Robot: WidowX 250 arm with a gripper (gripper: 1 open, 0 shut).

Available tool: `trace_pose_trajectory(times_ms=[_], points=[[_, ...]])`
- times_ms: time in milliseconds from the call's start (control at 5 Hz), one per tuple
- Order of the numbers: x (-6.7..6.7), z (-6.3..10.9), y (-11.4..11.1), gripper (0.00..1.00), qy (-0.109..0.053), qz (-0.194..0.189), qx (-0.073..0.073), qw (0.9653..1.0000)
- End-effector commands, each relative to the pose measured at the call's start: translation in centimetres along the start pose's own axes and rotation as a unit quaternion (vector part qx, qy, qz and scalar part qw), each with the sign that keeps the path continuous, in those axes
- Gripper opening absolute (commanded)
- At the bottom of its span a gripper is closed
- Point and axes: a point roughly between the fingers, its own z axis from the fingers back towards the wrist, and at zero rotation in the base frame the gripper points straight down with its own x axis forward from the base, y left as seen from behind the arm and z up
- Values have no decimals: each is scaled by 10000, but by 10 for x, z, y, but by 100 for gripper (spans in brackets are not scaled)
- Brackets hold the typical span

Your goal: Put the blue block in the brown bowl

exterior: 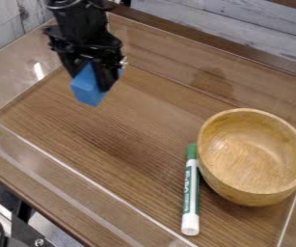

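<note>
The desk (137, 135) is the biggest thing here, dark wood grain under a clear low wall that runs along its near and left edges. Next comes the bowl (254, 156), sitting at the near right of the desk, upright and with nothing inside it that I can see. Just beside its left rim lies a green-and-white marker (190, 188), pointing toward the near edge. My arm hangs over the far left of the desk, well apart from the bowl. My pincer (91, 75) points down and is clenched on the block (90, 86), which sticks out below the fingers, tilted a little, clear of the desk top. So I judge the pickup done: the block is lifted and held. What is left is the carry across to the right and nearer, over the bowl, then letting go so the block lands inside.
</note>
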Motion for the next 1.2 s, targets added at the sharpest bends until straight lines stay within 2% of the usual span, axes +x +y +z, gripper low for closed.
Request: trace_pose_trajectory(times_ms=[0,600,1000], points=[[4,14,-19,0,-213,-85,30,9997],[1,16,-108,0,-223,-296,-150,9992],[-5,19,-135,0,-252,-330,-211,9989]])
